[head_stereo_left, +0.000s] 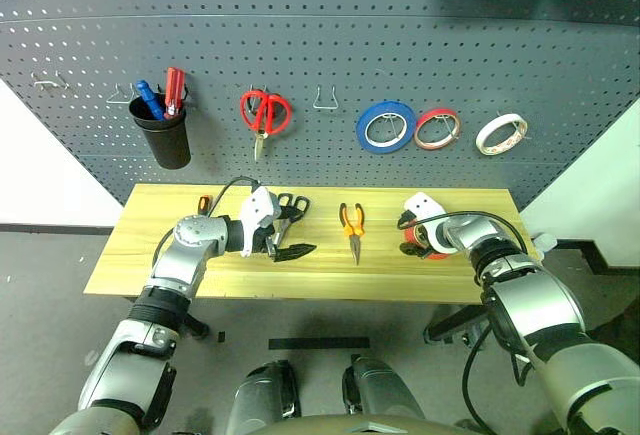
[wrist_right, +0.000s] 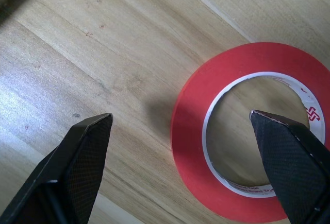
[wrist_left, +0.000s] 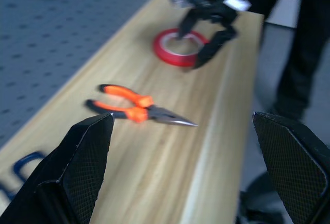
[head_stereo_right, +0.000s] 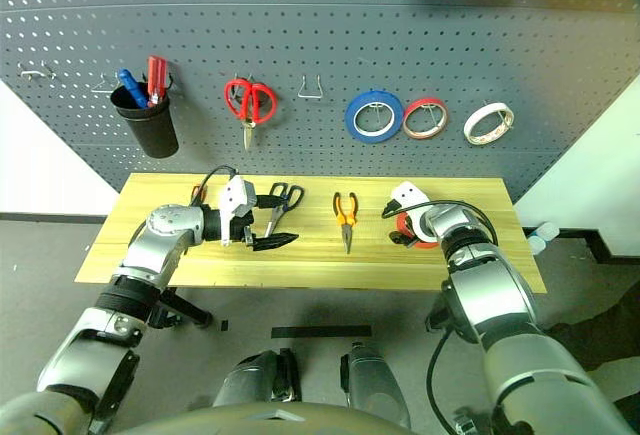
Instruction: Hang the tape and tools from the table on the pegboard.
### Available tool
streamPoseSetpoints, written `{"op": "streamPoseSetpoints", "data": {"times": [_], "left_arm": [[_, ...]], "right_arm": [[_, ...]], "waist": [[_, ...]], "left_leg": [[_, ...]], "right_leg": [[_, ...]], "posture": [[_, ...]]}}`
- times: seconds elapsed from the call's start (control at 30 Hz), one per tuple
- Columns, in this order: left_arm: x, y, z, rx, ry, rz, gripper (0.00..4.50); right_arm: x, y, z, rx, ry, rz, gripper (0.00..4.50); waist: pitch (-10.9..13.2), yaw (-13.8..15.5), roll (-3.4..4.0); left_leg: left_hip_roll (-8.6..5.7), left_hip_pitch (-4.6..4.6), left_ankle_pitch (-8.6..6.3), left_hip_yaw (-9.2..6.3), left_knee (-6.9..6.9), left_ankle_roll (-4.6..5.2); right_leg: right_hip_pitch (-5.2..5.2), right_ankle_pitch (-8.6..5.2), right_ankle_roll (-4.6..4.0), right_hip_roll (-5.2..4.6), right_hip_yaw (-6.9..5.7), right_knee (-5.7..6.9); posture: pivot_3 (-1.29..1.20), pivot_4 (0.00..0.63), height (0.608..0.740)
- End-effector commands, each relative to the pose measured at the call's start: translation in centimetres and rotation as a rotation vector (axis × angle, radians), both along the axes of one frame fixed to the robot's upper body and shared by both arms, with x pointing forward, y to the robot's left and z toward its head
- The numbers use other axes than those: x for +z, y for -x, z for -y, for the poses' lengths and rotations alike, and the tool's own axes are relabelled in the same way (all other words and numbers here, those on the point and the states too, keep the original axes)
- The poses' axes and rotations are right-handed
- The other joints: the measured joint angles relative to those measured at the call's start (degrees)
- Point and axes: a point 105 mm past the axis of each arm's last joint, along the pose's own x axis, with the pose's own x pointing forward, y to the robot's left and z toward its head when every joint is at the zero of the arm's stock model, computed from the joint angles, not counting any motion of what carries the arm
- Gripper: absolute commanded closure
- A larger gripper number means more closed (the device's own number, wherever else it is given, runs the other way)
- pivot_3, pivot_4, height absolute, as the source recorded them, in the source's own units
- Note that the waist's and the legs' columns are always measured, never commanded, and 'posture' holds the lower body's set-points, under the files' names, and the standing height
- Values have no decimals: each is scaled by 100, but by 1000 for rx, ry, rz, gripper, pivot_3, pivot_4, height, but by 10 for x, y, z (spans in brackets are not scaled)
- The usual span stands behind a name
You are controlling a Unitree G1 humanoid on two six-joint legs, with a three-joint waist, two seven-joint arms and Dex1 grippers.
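Tape (wrist_right: pixel 206 126) lies flat on the table (head_stereo_left: pixel 150 255), near its right end, right of the pliers (head_stereo_left: pixel 351 227). Right gripper (wrist_right: pixel 185 147) hangs just over the tape, jaws wide, nothing held; one finger (wrist_right: pixel 289 157) is above the tape's hole, the other (wrist_right: pixel 77 162) over bare wood beside the roll. Left gripper (head_stereo_left: pixel 288 245) is left of the pliers, pointing toward them, jaws wide and empty, hovering over the wood by the dark scissors (head_stereo_left: pixel 292 205). Scissors lie just left of the pliers, partly hidden by the left gripper. Screwdriver (head_stereo_left: pixel 204 203) sits farther left of the pliers, mostly behind the left arm. On the pegboard (head_stereo_left: pixel 320 55) above the pliers: red scissors (head_stereo_left: pixel 265 113), blue roll (head_stereo_left: pixel 386 127), black cup (head_stereo_left: pixel 165 133).
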Motion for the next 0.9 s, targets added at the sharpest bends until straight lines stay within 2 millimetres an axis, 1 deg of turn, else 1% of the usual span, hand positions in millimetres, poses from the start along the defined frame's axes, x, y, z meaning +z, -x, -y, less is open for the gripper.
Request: {"op": "streamPoseSetpoints", "data": {"times": [0.03, 0.13, 0.33, 0.4, 0.63, 0.8, 0.9], "left_arm": [[4, 1, 3, -68, -27, 5, 0], [2, 4, 4, -99, -35, -8, 0], [2, 9, 4, -118, -27, -18, 0], [2, 9, 3, -106, -22, -14, 0], [6, 14, -5, -54, 12, -10, 0], [6, 23, -12, -10, 25, -16, 0], [14, 24, -15, 29, 55, -13, 0]], "right_arm": [[8, -7, 0, -20, 20, 31, 31], [6, -7, -1, -44, 16, 27, 31], [3, -5, -8, -91, -47, -5, 31], [3, -3, -11, -112, -74, -30, 31], [8, -7, -20, -166, -160, -35, 31], [8, -8, -24, -149, -150, -25, 31], [13, -11, -25, -159, -161, -12, 31]], "waist": [[1, -1, 1], [3, -7, 5], [9, -14, 13], [9, -10, 13], [14, 2, 17], [35, 20, 27], [82, 33, 32]], "left_leg": [[0, 0, 0, 0, 0, 0], [0, 0, -1, 0, -1, 0], [0, -1, 0, 0, -6, -1], [0, -2, 0, 0, -6, 0], [0, -4, -1, 0, -11, -1], [0, -4, -1, -1, -18, -1], [-1, -6, -1, -1, -18, -1]], "right_leg": [[0, 0, 0, 0, 0, 0], [-1, -4, -7, -2, 0, 0], [-5, -5, -10, -2, 0, 0], [-5, -5, -10, -3, 0, 0], [-9, -6, -11, -5, 1, 0], [-11, -14, -25, -7, 1, -3], [-11, -15, -26, -9, 0, -5]], "posture": [[-44, 129, 740], [-42, 133, 740], [-40, 140, 740], [-32, 140, 740], [-7, 153, 740], [14, 166, 740], [33, 183, 740]]}}
